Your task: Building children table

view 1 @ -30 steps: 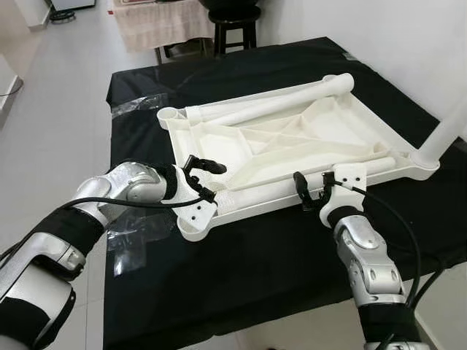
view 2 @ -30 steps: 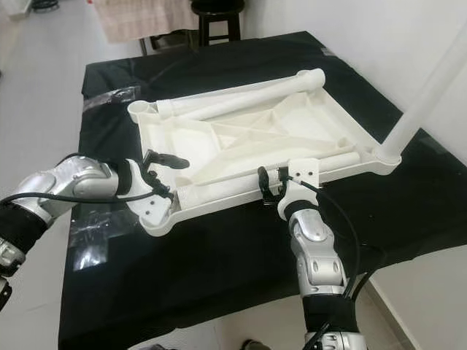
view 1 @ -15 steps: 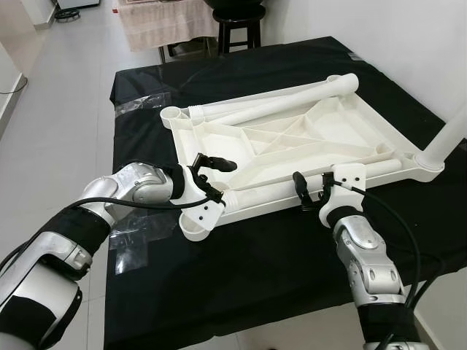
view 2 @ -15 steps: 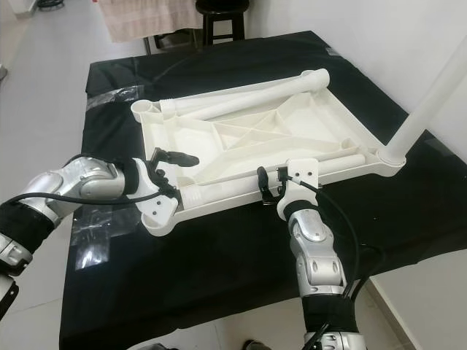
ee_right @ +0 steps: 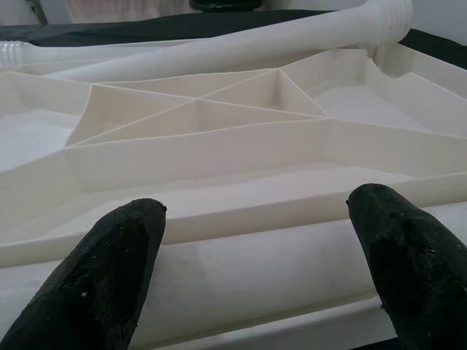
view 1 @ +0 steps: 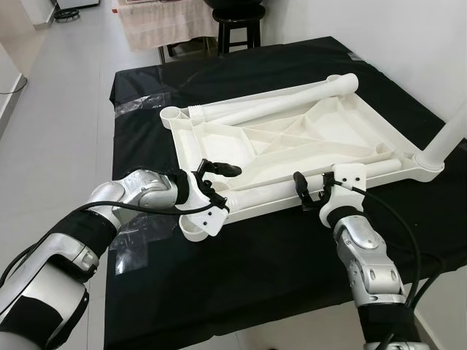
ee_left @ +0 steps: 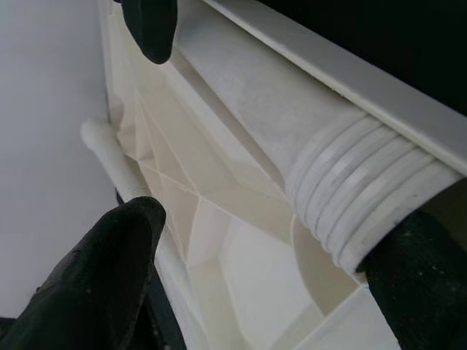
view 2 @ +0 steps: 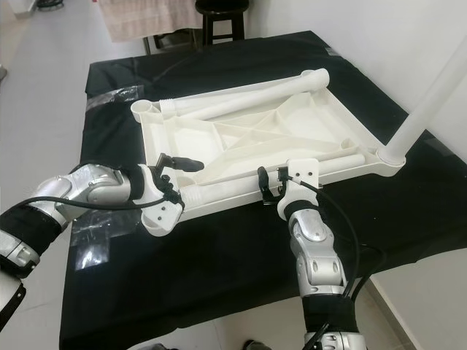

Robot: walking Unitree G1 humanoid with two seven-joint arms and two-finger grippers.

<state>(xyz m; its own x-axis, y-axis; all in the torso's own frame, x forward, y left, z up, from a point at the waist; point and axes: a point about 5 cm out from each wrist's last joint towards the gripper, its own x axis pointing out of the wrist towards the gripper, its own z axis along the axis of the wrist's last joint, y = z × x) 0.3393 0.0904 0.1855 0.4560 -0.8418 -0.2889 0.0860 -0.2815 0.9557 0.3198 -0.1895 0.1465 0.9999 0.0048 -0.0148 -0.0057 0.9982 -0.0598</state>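
The white plastic tabletop (view 1: 343, 120) lies upside down on the black-covered table (view 1: 277, 248). One white leg (view 1: 273, 191) rests along its near rim, its threaded end (ee_left: 365, 211) by the near-left corner socket (view 1: 197, 227). My left gripper (view 1: 218, 185) is open there, one finger (ee_left: 109, 277) on each side of the threaded end. My right gripper (view 1: 312, 189) is open farther along the same leg, its fingers (ee_right: 109, 270) spaced along the leg. Another leg (view 1: 452, 135) stands upright in the right corner. More legs (view 1: 277, 102) lie along the far rim.
Clear plastic wrap lies on the black cloth at the far left (view 1: 139, 104) and near my left forearm (view 1: 135, 233). A dark stool (view 1: 235, 25) and a draped cloth (view 1: 164, 25) stand beyond the table. A white wall runs along the right.
My left gripper has slid along the near rim away from the corner socket and now straddles the leg's threaded end. The right gripper has stayed put. The camera shifted slightly.
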